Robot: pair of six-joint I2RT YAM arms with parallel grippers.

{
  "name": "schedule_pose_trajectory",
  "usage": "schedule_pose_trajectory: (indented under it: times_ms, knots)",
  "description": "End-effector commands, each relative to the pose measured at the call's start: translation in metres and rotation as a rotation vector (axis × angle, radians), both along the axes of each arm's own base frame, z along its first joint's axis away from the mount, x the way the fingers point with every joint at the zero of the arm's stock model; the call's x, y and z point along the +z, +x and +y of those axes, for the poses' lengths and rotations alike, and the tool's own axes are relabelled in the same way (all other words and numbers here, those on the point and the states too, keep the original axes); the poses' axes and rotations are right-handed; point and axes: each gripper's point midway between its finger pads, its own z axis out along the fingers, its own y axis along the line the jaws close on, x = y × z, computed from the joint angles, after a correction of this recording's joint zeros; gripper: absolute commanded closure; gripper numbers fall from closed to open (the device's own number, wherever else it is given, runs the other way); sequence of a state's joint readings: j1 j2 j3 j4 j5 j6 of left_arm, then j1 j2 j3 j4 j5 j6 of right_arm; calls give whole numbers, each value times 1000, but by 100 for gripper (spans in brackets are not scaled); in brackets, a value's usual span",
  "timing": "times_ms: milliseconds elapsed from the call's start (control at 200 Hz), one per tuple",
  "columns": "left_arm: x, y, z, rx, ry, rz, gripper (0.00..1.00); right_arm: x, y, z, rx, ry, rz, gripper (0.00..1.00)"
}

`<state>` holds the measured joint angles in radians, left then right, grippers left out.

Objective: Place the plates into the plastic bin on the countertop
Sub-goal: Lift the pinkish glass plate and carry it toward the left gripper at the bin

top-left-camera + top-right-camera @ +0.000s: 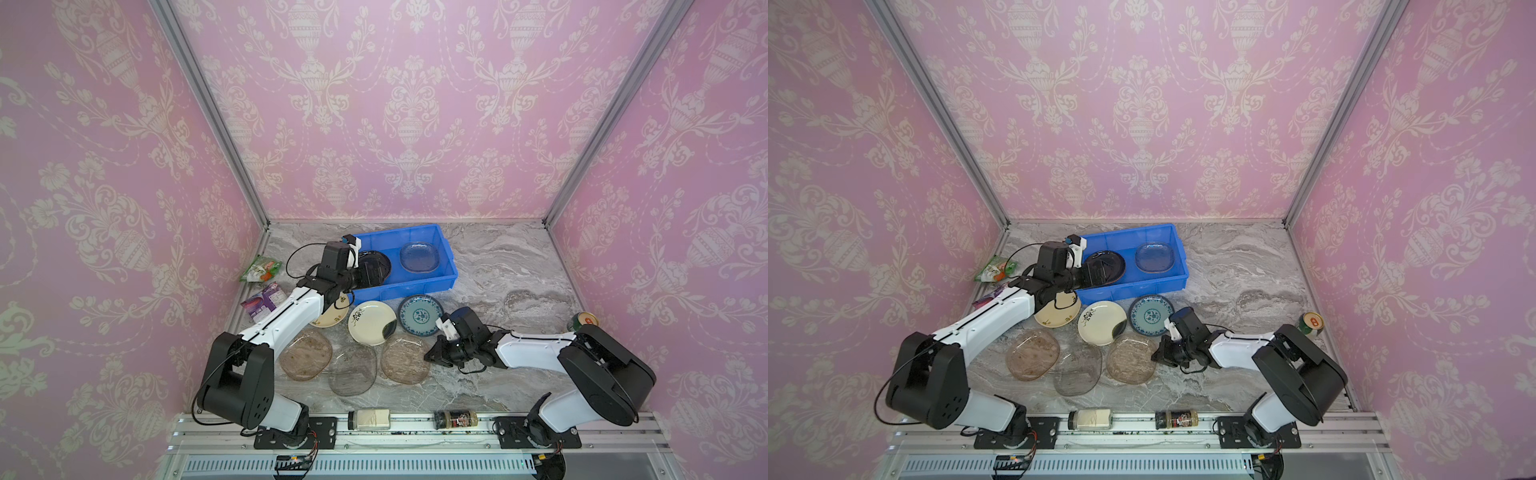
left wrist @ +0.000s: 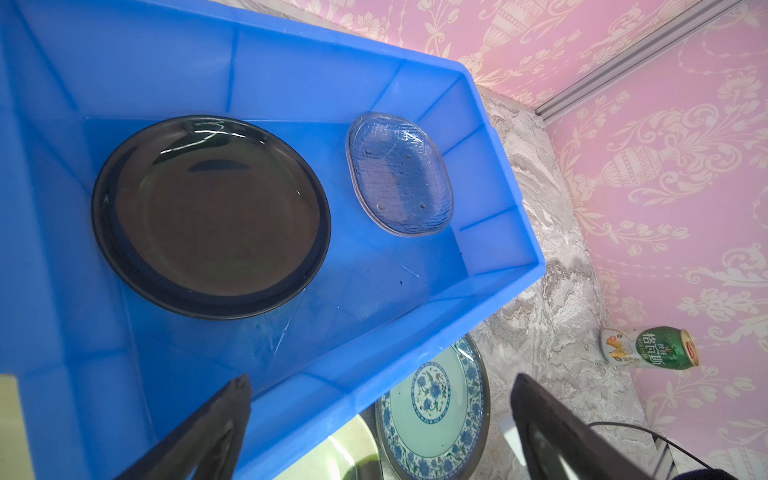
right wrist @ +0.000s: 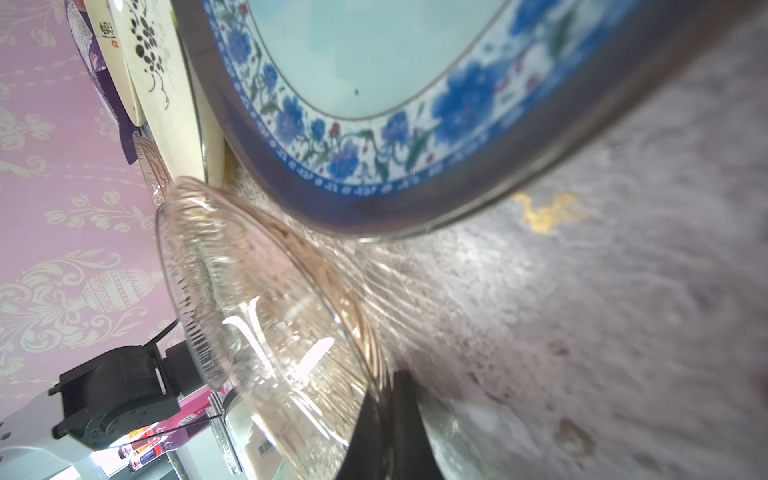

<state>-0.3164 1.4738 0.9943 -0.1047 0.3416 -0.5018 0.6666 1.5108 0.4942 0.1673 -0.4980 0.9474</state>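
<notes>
R gripper (image 1: 430, 356) clamped on rim of brown glass plate (image 1: 404, 359), on countertop (image 1: 519, 266) beside teal plate (image 1: 420, 314). Lift slow, keep level, clear neighbours, move to bin (image 1: 449, 253). L gripper (image 2: 380, 379) spread wide, empty, over bin.

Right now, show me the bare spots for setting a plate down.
Bare countertop lies between the blue bin and the green can, and between the glass plates and the front rail. Crowded: the round plates packed before the bin.

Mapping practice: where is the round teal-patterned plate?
In both top views, the teal-patterned plate: in front of the blue plastic bin, right of a cream floral plate.
</notes>
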Motion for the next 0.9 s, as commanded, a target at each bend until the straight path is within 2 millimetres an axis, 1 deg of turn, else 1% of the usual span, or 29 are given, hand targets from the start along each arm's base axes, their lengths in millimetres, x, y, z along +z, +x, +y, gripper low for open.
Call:
schedule_pose_trajectory:
  times_ms: [0, 115, 170, 230, 315, 375, 380, 420, 520, 580, 665, 696, 746, 781, 786, 801, 891]
  knots:
    - [0, 2, 1, -10, 35, -2, 1, -10, -12, -14, -15, -63, 26, 100]
    - [4, 1, 0, -16, 32, -11, 1, -1, -16, -22, -22, -84, 18, 100]
    - [6, 0, 0, -22, 29, -16, 1, 9, -17, -26, -19, -94, 1, 100]
    - [10, -2, -3, -37, 24, -26, 1, 25, -18, -33, -14, -124, -28, 100]
    - [15, -6, -7, -56, 22, -34, 1, 57, -10, -43, -8, -171, -107, 100]
    - [17, -10, -10, -72, 14, -32, 2, 83, 3, -49, -21, -181, -155, 100]
    - [17, -11, -10, -73, 13, -33, 2, 83, 3, -49, -21, -181, -155, 100]
    - [20, -15, -12, -83, 9, -35, 2, 101, 15, -55, -47, -184, -176, 100]
    - [26, -23, -14, -100, 5, -51, 5, 130, 45, -68, -77, -223, -225, 100]
    - [31, -25, -14, -105, 6, -60, 8, 146, 65, -71, -87, -248, -262, 100]
    - [35, -27, -14, -106, 6, -72, 11, 157, 90, -71, -91, -273, -294, 100]
    - [37, -27, -14, -106, 6, -77, 14, 160, 98, -71, -101, -273, -296, 100]
    - [38, -27, -14, -109, 7, -82, 17, 162, 110, -71, -85, -284, -318, 100]
    - [39, -26, -15, -110, 9, -85, 18, 157, 116, -71, -79, -285, -309, 100]
    - [38, -26, -15, -110, 9, -84, 18, 164, 120, -70, -81, -276, -325, 100]
    - [38, -26, -15, -111, 10, -84, 18, 169, 125, -68, -81, -266, -340, 100]
    - [38, -23, -17, -119, 14, -89, 21, 172, 142, -67, -93, -260, -358, 100]
